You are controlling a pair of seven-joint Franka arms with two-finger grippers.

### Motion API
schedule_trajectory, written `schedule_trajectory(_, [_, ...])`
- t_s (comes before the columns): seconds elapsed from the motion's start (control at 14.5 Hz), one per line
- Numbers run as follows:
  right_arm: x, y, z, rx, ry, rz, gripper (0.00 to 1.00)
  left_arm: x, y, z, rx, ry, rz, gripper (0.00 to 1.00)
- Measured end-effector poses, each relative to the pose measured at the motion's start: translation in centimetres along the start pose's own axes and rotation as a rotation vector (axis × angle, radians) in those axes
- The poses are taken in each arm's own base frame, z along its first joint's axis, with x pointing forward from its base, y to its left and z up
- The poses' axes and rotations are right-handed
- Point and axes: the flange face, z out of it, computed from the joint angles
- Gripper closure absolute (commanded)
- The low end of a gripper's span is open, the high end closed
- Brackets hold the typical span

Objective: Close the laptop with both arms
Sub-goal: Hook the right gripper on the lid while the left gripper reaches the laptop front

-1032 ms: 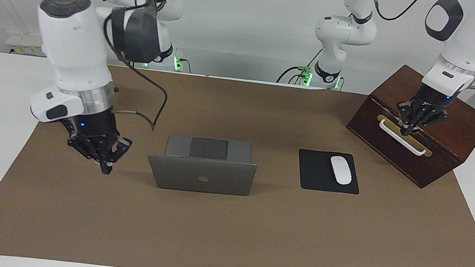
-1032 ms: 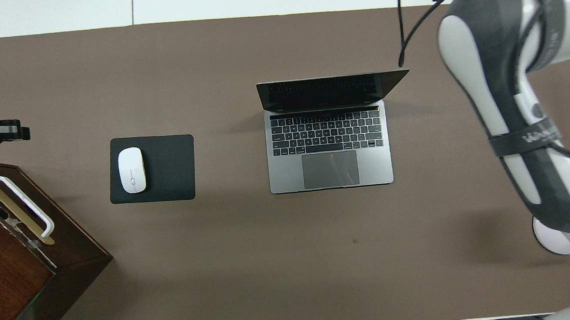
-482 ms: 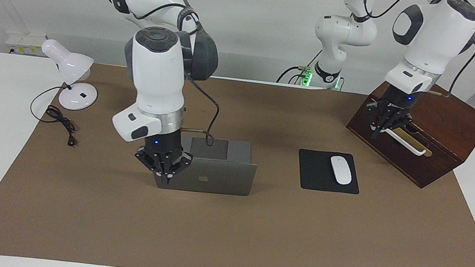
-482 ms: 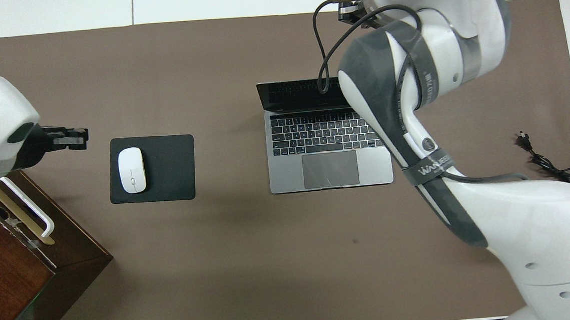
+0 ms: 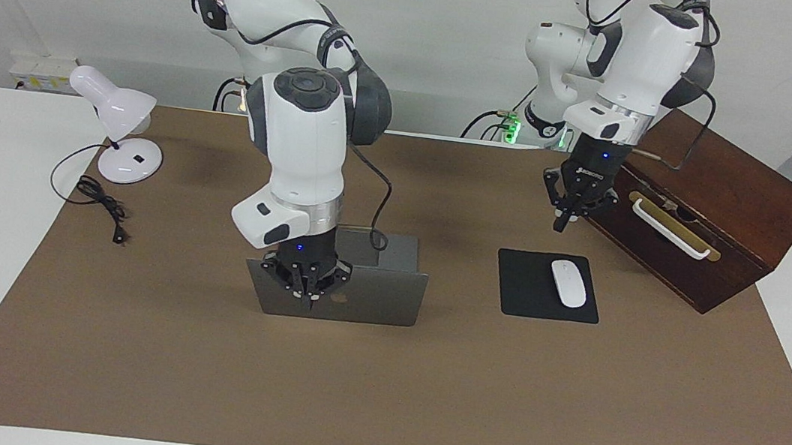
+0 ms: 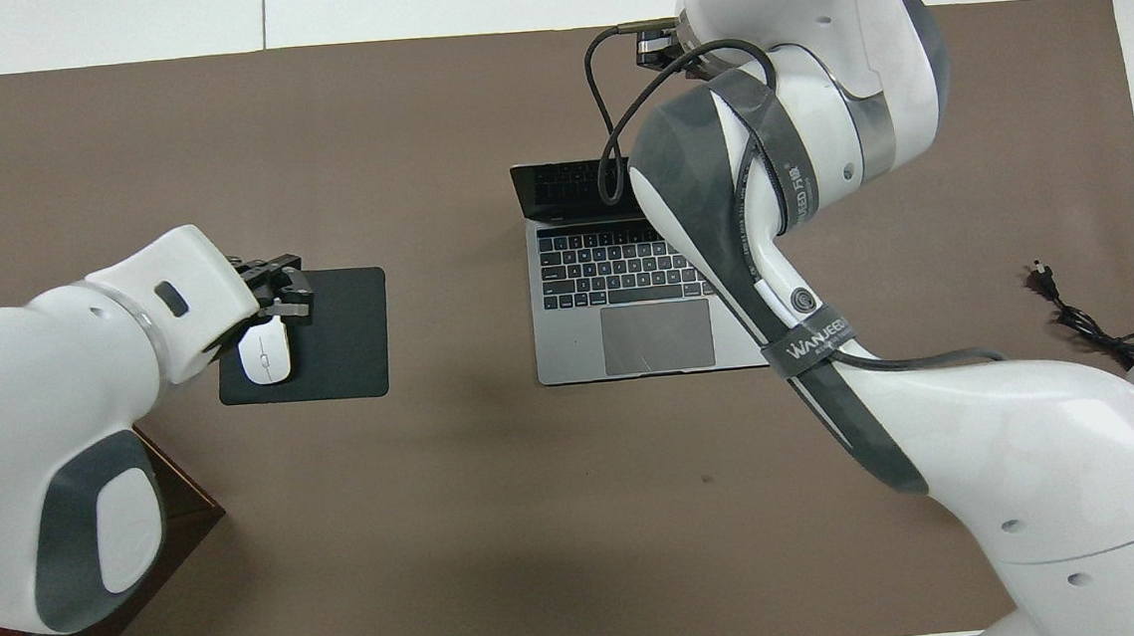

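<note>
The silver-grey laptop [image 5: 387, 298] stands open in the middle of the brown mat, its lid upright and the apple logo facing away from the robots. Its keyboard [image 6: 624, 274] shows in the overhead view. My right gripper [image 5: 308, 301] is shut, points down and hangs at the lid's outer face beside the logo, toward the right arm's end. I cannot tell if it touches the lid. The right arm hides it in the overhead view. My left gripper [image 5: 562, 224] is shut and up in the air, over the corner of the mouse pad; it also shows in the overhead view [image 6: 287, 288].
A black mouse pad [image 5: 527, 291] with a white mouse [image 5: 568, 283] lies beside the laptop toward the left arm's end. A dark wooden box [image 5: 737, 211] with a white handle [image 5: 669, 228] stands at that end. A white desk lamp [image 5: 114, 114] and its cable [image 5: 99, 205] are at the right arm's end.
My right gripper has swung from the right arm's end of the mat to the laptop's lid. My left gripper has left the box handle and moved toward the mouse pad. The lid stands as before.
</note>
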Motion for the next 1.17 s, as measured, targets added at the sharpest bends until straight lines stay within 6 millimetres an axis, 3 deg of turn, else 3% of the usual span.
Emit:
schedule_trajectory(0.34, [-0.3,-0.3,0.7,-0.004,-0.012,-0.005,1.0,-2.6,5.9,2.9,-0.039,0.097,0.096,1.0])
schedule_trajectory(0.62, [-0.4,-0.4,1.0,-0.004,-0.019,-0.007,1.0,-4.3,8.6,4.7,-0.06,0.145,0.141,1.0])
schedule_trajectory(0.89, [-0.7,-0.6,1.7,0.006,-0.04,-0.004,1.0,-5.9,12.2,9.1,-0.085,0.18,0.197,1.0])
schedule_trajectory(1.17, [-1.1,-0.3,3.0,0.019,-0.08,0.008,1.0,-7.0,14.3,12.5,-0.098,0.194,0.231,1.0])
